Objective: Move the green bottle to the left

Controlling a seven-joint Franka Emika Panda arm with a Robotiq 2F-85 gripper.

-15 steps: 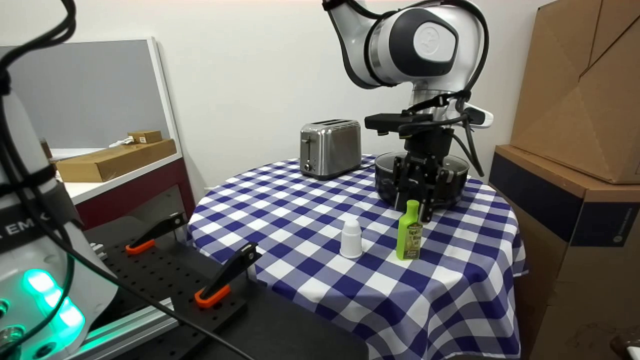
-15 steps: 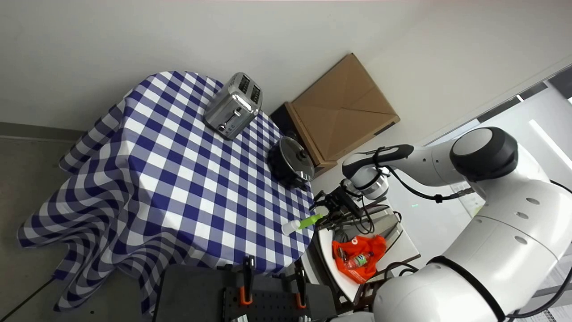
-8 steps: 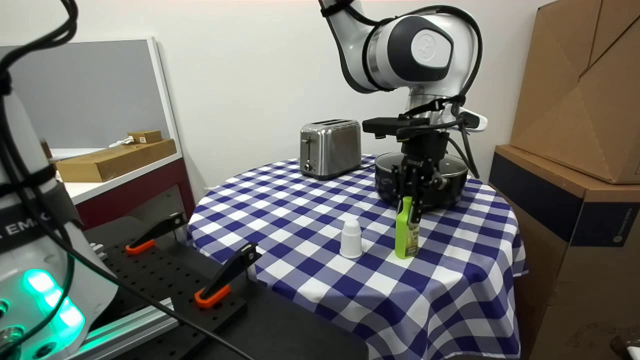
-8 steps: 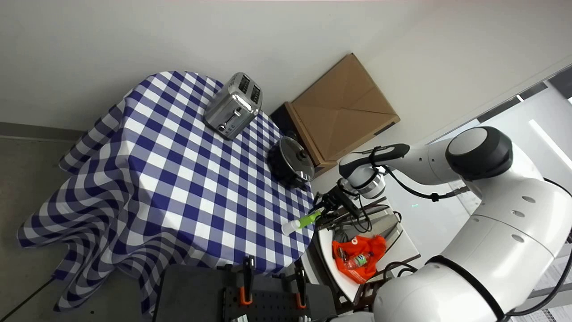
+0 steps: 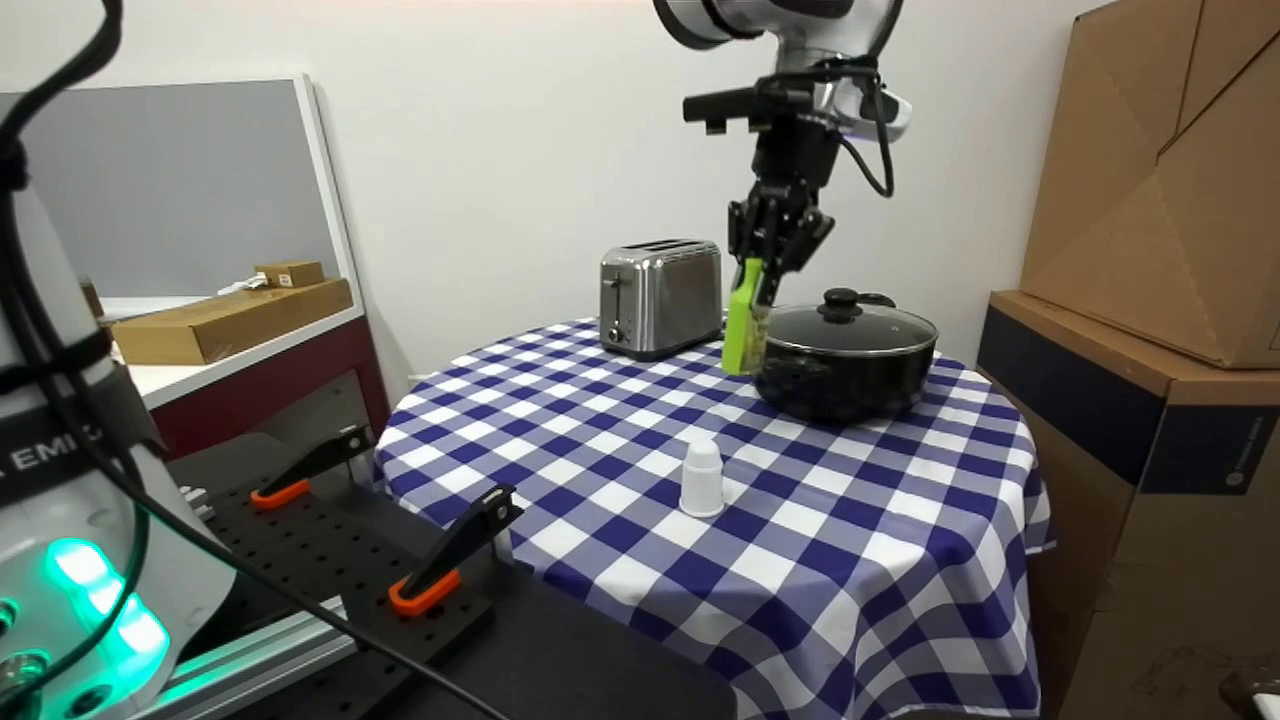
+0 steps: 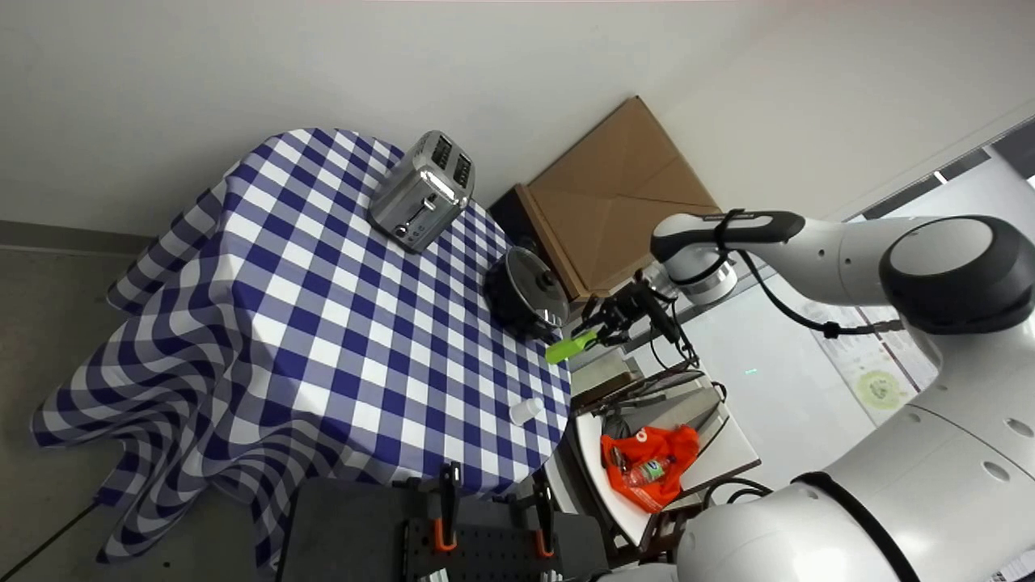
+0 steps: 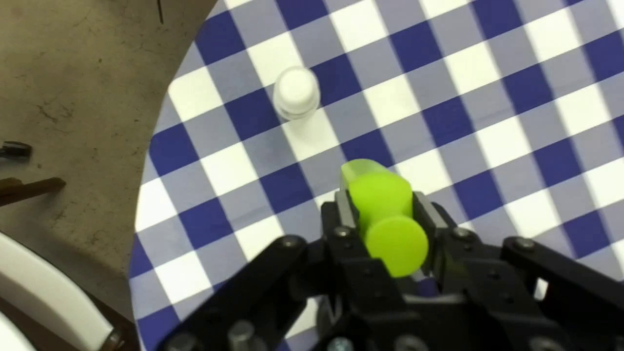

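Note:
The green bottle (image 5: 742, 330) hangs in the air in front of the black pot, slightly tilted, with its label turned to one side. My gripper (image 7: 387, 209) is shut on its upper part, one finger on each side. Seen from above in the wrist view, the round lime cap (image 7: 397, 246) sticks up between the fingers, and the bottle's lower end is mostly hidden beneath its shoulder. In an exterior view, the bottle (image 6: 568, 347) appears over the edge of the checked tablecloth, near the pot.
A small white bottle (image 5: 702, 482) stands upright on the checked tablecloth (image 5: 600, 500). Just behind the held bottle is a lidded black pot (image 5: 845, 375); a silver toaster (image 5: 662, 300) stands farther back. Large cardboard boxes (image 5: 1150, 200) rise beside the table.
My gripper has closed on the green bottle and lifted it off the table. In an exterior view both have risen and shifted left, toward the toaster. The white bottle has not moved.

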